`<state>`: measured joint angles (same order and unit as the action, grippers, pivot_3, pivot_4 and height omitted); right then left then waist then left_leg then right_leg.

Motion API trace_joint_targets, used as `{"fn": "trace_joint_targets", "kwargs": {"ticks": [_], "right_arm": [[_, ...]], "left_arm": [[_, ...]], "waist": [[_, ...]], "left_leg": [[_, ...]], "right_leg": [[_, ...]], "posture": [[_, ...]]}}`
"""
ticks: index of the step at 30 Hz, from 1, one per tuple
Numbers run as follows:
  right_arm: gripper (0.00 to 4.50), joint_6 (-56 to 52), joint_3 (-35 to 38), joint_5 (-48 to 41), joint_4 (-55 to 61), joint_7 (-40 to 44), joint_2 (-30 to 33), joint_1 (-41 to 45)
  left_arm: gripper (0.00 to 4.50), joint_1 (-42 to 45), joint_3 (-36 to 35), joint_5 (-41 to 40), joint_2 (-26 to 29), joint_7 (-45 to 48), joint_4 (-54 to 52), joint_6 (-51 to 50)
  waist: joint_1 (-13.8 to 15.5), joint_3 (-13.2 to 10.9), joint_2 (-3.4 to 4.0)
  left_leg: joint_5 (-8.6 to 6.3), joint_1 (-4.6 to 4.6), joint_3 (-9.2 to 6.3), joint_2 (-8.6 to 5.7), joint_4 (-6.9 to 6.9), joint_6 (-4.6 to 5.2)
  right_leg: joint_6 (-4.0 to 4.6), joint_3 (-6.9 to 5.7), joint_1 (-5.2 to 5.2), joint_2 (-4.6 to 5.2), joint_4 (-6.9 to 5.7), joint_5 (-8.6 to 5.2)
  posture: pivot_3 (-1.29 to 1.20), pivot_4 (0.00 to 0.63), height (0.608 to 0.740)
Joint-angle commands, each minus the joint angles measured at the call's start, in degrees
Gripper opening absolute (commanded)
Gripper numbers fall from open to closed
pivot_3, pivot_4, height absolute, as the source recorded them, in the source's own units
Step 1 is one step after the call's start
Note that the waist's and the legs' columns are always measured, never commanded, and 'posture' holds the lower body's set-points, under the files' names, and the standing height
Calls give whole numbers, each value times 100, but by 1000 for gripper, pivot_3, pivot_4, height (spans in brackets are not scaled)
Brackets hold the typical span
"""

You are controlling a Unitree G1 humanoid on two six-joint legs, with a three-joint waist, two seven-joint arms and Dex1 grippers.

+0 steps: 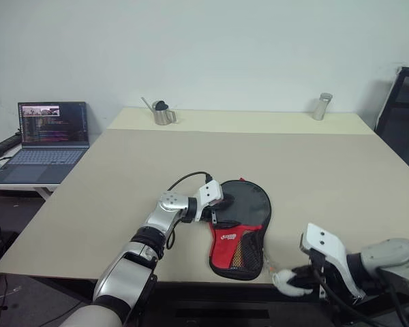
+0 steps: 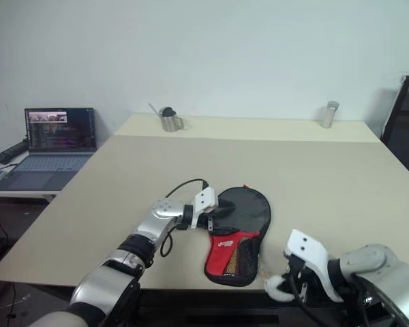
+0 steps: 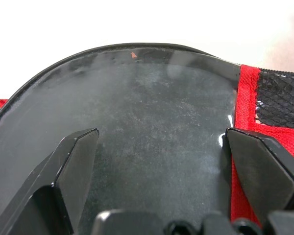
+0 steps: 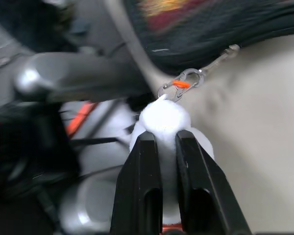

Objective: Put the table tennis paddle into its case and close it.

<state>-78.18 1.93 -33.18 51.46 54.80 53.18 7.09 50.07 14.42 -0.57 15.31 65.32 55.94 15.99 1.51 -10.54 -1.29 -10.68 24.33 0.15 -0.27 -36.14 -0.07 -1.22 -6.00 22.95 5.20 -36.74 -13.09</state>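
Note:
The case lies flat on the table near its front edge. Its round black part points away from me and its red mesh part points toward me. My left gripper stands open at the case's left side, its fingers spread over the glossy black round part. The table tennis paddle is hidden. Right of the case, at the table's front edge, my right gripper is shut on a white pompom. A small metal clip and short chain join the pompom to the case's edge.
The beige table stretches far beyond the case. A metal pitcher and a metal cylinder stand at its back. An open laptop sits on a side desk to the left, and a black chair stands at the right.

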Motion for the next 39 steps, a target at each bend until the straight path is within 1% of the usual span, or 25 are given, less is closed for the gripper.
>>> {"fn": "trace_joint_targets", "kwargs": {"ticks": [1, 6, 9, 13, 14, 16, 18, 22, 26, 28, 30, 32, 33, 34, 36, 39], "right_arm": [[42, -67, 235, -527, 336, 66, 101, -107], [42, -26, 180, -796, 362, -218, 22, -127], [38, 111, 12, -714, 185, -509, -26, -23], [38, 277, -39, -754, 60, -607, 48, 1], [748, 330, -41, -790, 29, -575, 79, 19], [1273, 402, 4, -907, 12, -493, 140, 26], [1942, 423, 128, -1095, 35, -429, 184, 6], [3359, 356, 537, -1766, 15, -344, 123, 149], [3359, 449, 802, -2056, -484, -675, -130, 711], [3359, 698, 822, -1837, -935, -922, -283, 1053], [3359, 1029, 798, -1649, -1299, -983, -365, 1244], [3359, 1491, 685, -1342, -1619, -927, -359, 1309], [3359, 1780, 643, -1190, -1788, -877, -396, 1321], [3359, 2165, 520, -929, -1993, -886, -477, 1374], [3359, 2786, 388, -572, -2369, -764, -569, 1415], [3359, 3523, 273, -303, -3163, -418, -790, 1581]], "left_arm": [[4500, -127, 241, 511, 52, -263, 403, -58], [4500, -100, 214, 531, 39, -294, 427, -27], [4500, -99, 202, 539, 20, -310, 424, -24], [4500, -115, 192, 532, 5, -327, 400, -23], [4500, -119, 188, 529, 3, -335, 394, -23], [4500, -128, 183, 525, -5, -344, 381, -28], [4500, -138, 181, 523, -14, -350, 363, -31], [4500, -172, 111, 418, -94, -347, 301, -124], [4500, -278, -79, 142, -192, -194, -46, -297], [4500, -396, -189, -3, -166, -127, -439, -467], [4500, -577, -273, -115, -72, -110, -979, -683], [4500, -792, -341, -214, 27, -139, -1596, -951], [4500, -908, -374, -266, 71, -172, -1934, -1112], [4500, -1076, -430, -342, 166, -201, -2397, -1300], [4500, -1322, -474, -445, 267, -311, -3140, -1668], [4500, -1836, -667, -700, 575, -485, -4457, -2362]], "waist": [[0, 0, -1], [-1, 8, 4], [-2, 14, 7], [-2, 18, 14], [-2, 19, 16], [-2, 19, 16], [-2, 19, 16], [-2, 19, 17], [-4, 20, 18], [-7, 18, 20], [-3, 15, 18], [-3, 11, 11], [0, 10, 11], [-4, 9, 12], [-12, 4, 13], [-37, -15, 12]], "left_leg": [[0, 0, 0, 1, 0, -1], [-3, -2, -6, 14, 1, -5], [-8, -2, -12, 54, 4, -11], [-13, -2, -11, 80, 6, -13], [-14, -1, -10, 82, 7, -12], [-19, -1, -8, 84, 8, -7], [-23, -1, -6, 84, 7, -4], [-28, -1, -5, 84, 7, -2], [-29, 0, -6, 85, 7, -1], [-31, 2, -5, 84, 7, 0], [-34, 15, 1, 81, 6, 2], [-35, 39, 4, 78, 6, 3], [-39, 46, 13, 73, 4, 12], [-35, 52, 16, 72, 7, 31], [-47, 68, 33, 84, 11, 28], [-49, 72, 57, 82, 13, 32]], "right_leg": [[1, -2, -1, 1, 2, -1], [6, -26, -22, 4, 30, -4], [5, -89, -34, 5, 92, -3], [3, -121, -63, 4, 143, -2], [2, -123, -64, 3, 152, -1], [0, -126, -64, 3, 166, 0], [0, -124, -63, 4, 171, 0], [-1, -123, -64, 4, 173, 0], [-1, -123, -62, 4, 178, 0], [-1, -123, -62, 5, 183, 0], [-2, -121, -64, 8, 182, 1], [-21, -121, -47, 8, 179, 16], [-44, -114, -34, 9, 176, 72], [-41, -112, -23, 6, 173, 76], [-32, -103, 10, -14, 163, 70], [-46, -102, 36, -36, 122, 55]], "posture": [[0, 150, 740], [0, 150, 740], [0, 150, 740], [0, 150, 740], [0, 150, 740], [0, 150, 740], [0, 150, 740], [0, 150, 740], [0, 150, 740], [0, 150, 740], [0, 150, 740], [0, 150, 740], [0, 150, 740], [0, 150, 740], [0, 150, 740], [0, 150, 740]]}}
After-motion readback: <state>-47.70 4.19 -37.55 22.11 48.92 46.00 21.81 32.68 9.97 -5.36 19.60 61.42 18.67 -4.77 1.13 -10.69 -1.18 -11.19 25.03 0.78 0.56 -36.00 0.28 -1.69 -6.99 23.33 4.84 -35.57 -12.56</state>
